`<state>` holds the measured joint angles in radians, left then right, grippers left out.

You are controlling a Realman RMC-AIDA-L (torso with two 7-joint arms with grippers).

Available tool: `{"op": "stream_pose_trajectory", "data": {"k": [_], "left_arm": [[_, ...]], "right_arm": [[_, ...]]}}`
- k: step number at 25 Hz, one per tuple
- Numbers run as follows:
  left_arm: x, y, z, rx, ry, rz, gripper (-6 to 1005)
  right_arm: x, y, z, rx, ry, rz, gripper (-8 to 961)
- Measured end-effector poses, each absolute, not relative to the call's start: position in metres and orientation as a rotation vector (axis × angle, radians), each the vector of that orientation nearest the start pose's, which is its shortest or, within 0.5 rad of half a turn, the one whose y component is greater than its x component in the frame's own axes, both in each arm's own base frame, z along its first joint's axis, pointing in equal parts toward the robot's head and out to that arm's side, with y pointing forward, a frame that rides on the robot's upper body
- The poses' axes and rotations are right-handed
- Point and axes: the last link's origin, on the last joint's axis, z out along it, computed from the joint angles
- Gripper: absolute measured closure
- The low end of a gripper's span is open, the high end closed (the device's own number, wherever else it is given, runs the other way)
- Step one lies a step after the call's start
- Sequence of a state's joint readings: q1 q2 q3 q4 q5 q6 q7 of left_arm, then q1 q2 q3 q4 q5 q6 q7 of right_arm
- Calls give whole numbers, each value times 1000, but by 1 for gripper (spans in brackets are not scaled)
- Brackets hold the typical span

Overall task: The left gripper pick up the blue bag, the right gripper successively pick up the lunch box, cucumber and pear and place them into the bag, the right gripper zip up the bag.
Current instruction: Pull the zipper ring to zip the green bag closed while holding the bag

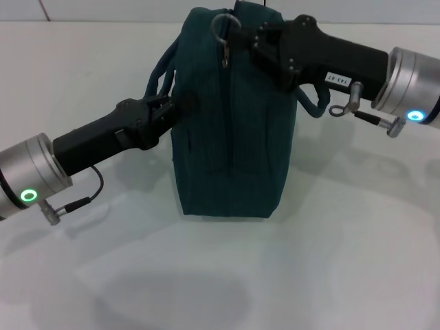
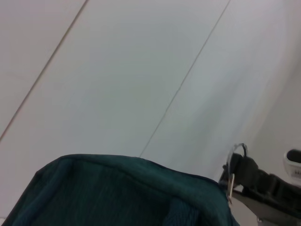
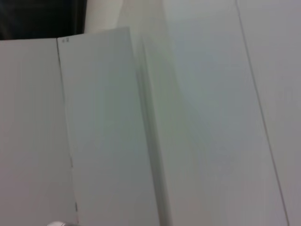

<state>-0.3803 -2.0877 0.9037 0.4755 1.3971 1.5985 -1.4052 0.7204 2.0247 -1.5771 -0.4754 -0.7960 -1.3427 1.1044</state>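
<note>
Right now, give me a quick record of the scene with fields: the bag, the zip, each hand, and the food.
bag: blue bag upright on the white table
zip: looks closed along the top, ring pull at the far end
left hand: at the bag's left side by a handle; grip not clear
right hand: at the top of the bag beside the ring pull; grip not clear
food: lunch box, cucumber and pear not in view

You see a pale grey flat panel point(image 3: 101, 132) beside a white wall point(image 3: 221, 94), dark gap point(image 3: 40, 16) beyond.
</note>
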Motion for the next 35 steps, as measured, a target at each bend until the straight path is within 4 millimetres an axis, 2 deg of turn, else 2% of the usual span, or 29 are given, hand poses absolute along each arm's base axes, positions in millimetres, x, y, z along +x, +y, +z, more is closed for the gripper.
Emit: {"op": "stream_pose_trajectory", "data": {"k": [8,20,35], "left_arm": [[-261,294,-9,-2410,-895,-1303,940],[-262,291,-9,-2421,-857,-1296,940],[-262,283,-11,-2477,-823,-1290,940]], "right_arm": [[126,375,-38,-2599,304,1314,953],[131,383,-41,-2578,605,1321,953],[121,385,-35,-2585,591,1361,953]]}}
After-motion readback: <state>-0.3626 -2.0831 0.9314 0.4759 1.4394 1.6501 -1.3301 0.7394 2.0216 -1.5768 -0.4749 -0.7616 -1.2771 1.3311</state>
